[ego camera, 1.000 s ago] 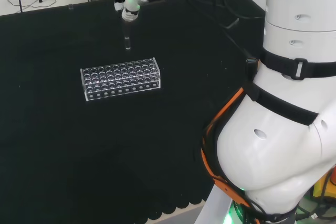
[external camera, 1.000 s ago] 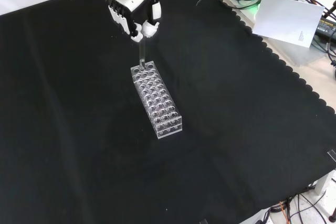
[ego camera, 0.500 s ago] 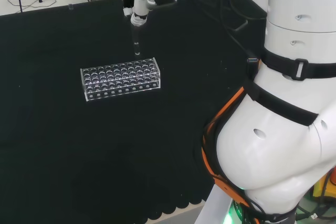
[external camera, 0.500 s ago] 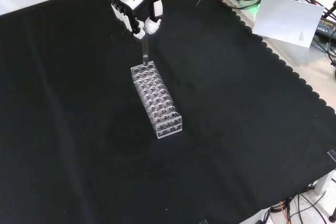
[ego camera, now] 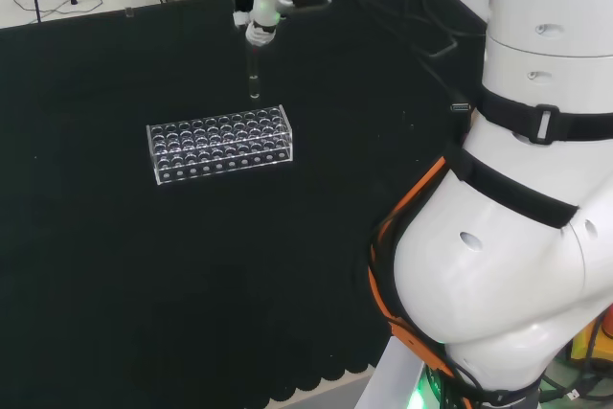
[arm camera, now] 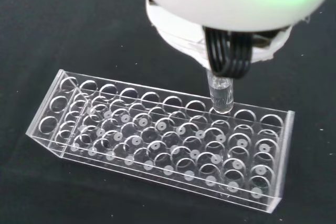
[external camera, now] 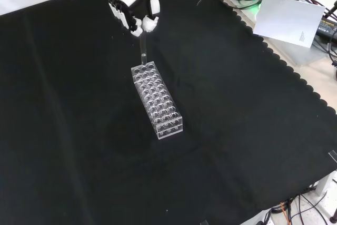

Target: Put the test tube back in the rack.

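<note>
black-and-white robot hand (external camera: 132,3) w/ fingers pinched on top of clear glass test tube (external camera: 142,51) | tube hangs upright so its tip can drop into a hole | just above far-end row of clear plastic multi-hole rack (external camera: 157,101), mid-cloth, nearer the back edge in front view | not yet seated

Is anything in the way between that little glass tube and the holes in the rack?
Nothing visible. The hand holds the test tube upright above the rack, near its end nearest the arm; the holes look empty, with just air under the tube's tip.
</note>
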`<state>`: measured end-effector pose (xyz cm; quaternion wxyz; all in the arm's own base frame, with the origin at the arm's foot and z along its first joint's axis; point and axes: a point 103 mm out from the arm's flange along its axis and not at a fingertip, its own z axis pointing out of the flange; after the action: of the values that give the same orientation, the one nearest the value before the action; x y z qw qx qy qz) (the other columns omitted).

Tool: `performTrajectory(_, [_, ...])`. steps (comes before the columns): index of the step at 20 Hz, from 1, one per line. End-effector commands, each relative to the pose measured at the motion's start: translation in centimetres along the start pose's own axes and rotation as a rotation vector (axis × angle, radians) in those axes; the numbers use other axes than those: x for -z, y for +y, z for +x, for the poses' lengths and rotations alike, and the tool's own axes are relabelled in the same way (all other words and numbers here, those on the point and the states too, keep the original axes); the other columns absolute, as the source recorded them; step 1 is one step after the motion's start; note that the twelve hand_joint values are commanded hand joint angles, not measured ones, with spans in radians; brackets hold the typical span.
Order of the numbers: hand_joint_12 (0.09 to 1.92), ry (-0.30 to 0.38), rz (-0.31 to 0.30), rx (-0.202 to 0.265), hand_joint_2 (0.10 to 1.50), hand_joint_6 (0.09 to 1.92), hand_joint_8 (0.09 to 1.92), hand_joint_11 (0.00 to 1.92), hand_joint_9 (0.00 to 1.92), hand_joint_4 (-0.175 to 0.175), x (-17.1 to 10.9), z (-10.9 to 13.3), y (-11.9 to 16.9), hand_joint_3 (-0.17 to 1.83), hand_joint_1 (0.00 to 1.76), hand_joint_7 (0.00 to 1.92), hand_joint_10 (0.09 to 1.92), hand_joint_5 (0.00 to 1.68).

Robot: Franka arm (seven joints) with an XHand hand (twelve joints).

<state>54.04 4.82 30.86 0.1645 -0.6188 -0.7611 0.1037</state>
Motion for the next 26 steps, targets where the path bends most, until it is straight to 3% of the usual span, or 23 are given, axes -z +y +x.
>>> performTrajectory(1, [1.04, -0.004, 0.039, 0.005, 0.45, 0.42, 0.53, 1.36, 1.52, -0.175, -0.9, -0.4, 0.0, 0.87, 1.45, 1.50, 0.22, 1.44])
performTrajectory(4, [1.04, 0.001, 0.047, 0.006, 0.45, 0.42, 0.53, 1.36, 1.52, -0.175, -1.5, 1.1, 1.2, 0.87, 1.45, 1.50, 0.22, 1.44])
performTrajectory(5, [1.04, 0.034, 0.027, 0.021, 0.45, 0.42, 0.53, 1.36, 1.52, -0.175, -1.4, -1.2, -0.2, 0.87, 1.45, 1.50, 0.22, 1.44])
performTrajectory(6, [1.04, 0.049, 0.018, 0.025, 0.45, 0.42, 0.53, 1.36, 1.52, -0.175, -1.4, -1.9, -0.6, 0.87, 1.45, 1.50, 0.22, 1.44])
performTrajectory(9, [1.04, 0.050, 0.015, 0.020, 0.45, 0.42, 0.53, 1.36, 1.52, -0.175, -1.4, -2.1, -0.7, 0.87, 1.45, 1.50, 0.22, 1.44])
performTrajectory(16, [1.04, 0.044, 0.031, 0.029, 0.45, 0.42, 0.53, 1.35, 1.52, -0.175, -1.6, 1.3, 1.6, 0.87, 1.45, 1.50, 0.21, 1.44])
performTrajectory(18, [1.04, 0.066, 0.019, 0.030, 0.45, 0.42, 0.53, 1.35, 1.52, -0.175, -1.5, -1.1, 0.2, 0.87, 1.45, 1.50, 0.21, 1.44])
performTrajectory(26, [1.04, 0.052, 0.031, 0.057, 0.45, 0.42, 0.54, 1.35, 1.52, -0.175, -1.6, -1.1, 0.2, 0.87, 1.45, 1.50, 0.21, 1.43])
